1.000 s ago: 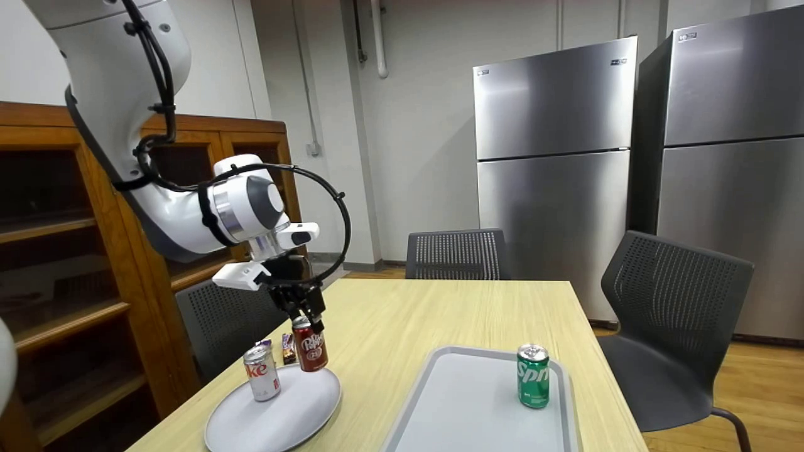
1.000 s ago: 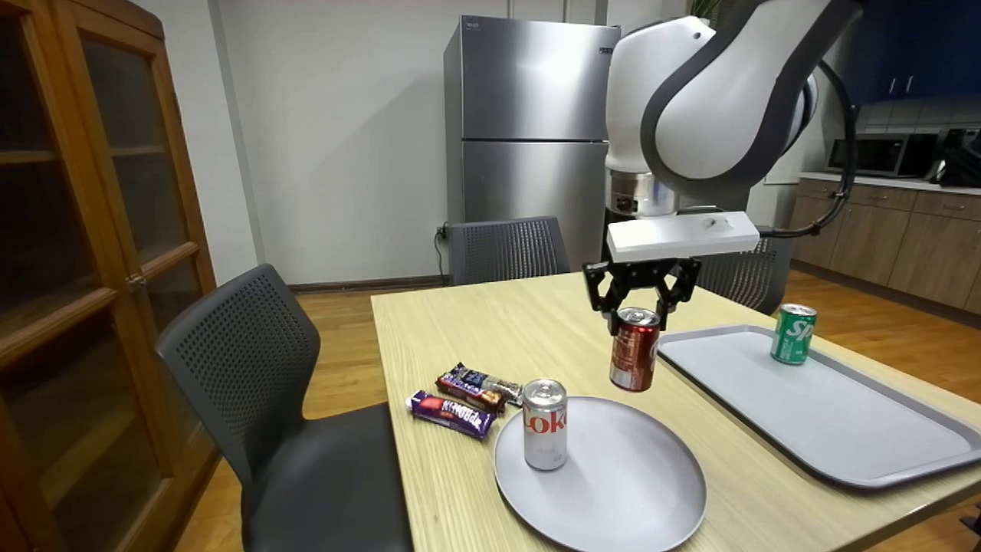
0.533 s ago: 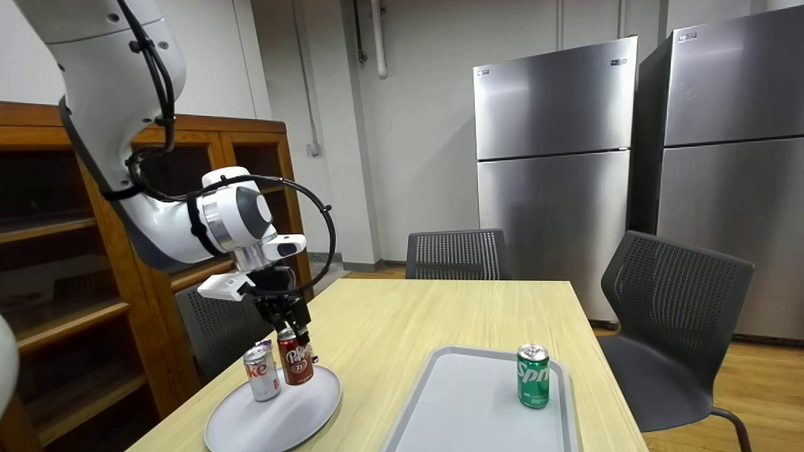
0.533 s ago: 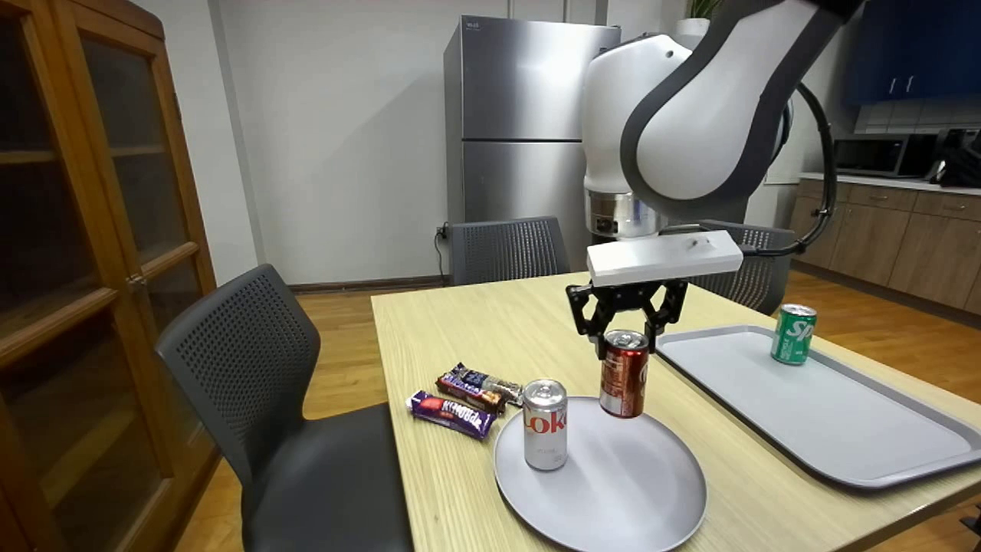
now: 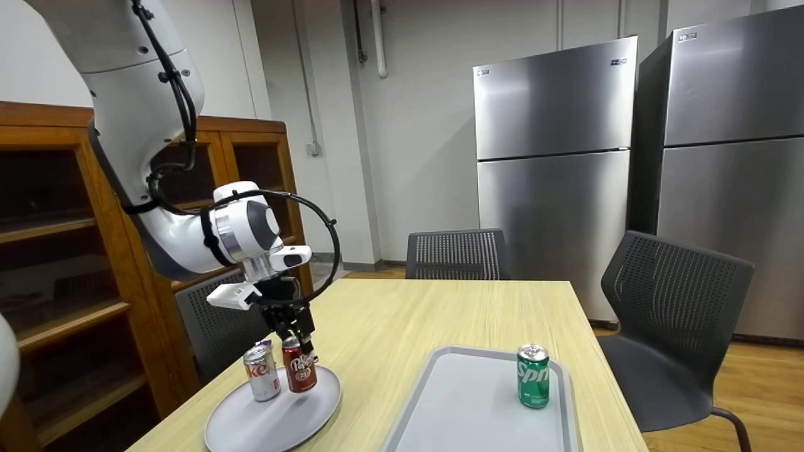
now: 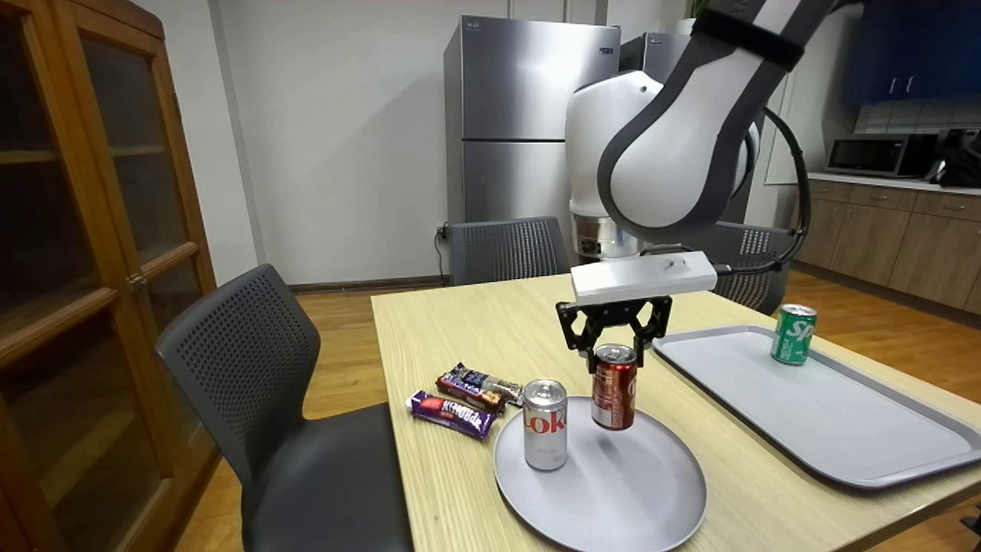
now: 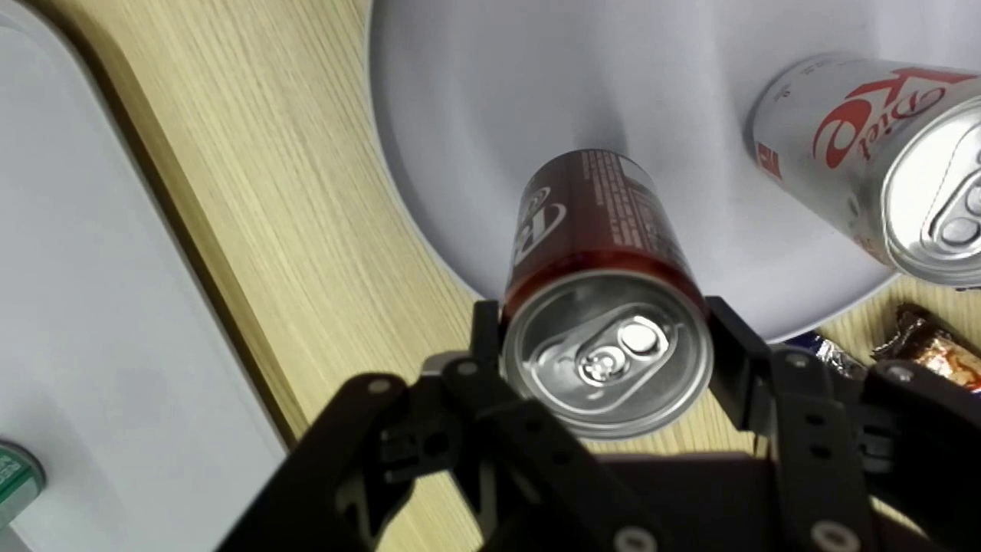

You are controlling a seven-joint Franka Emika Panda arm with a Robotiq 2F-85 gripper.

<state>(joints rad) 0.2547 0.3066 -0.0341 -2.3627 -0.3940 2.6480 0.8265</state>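
Note:
My gripper (image 6: 616, 357) is shut on a dark red Dr Pepper can (image 6: 615, 395), holding it near its top. In the wrist view the fingers (image 7: 602, 322) press on both sides of the can (image 7: 602, 222), just under its silver lid. The can is slightly tilted, low over a round grey plate (image 6: 613, 498); I cannot tell whether its base touches. A silver Diet Coke can (image 6: 546, 437) stands upright on the plate beside it, apart from the held can. Both cans also show in an exterior view, the red one (image 5: 300, 373) right of the silver one (image 5: 262, 380).
A grey rectangular tray (image 6: 805, 414) lies beside the plate, with a green Sprite can (image 6: 794, 335) standing on it. Several wrapped snack bars (image 6: 452, 414) lie near the table edge by the plate. Dark chairs (image 6: 237, 383) stand around the table, and a wooden cabinet (image 5: 119, 295) is behind.
My gripper has come down with the Dr Pepper can and shifted it a little, low over the plate, nearer the Diet Coke can.

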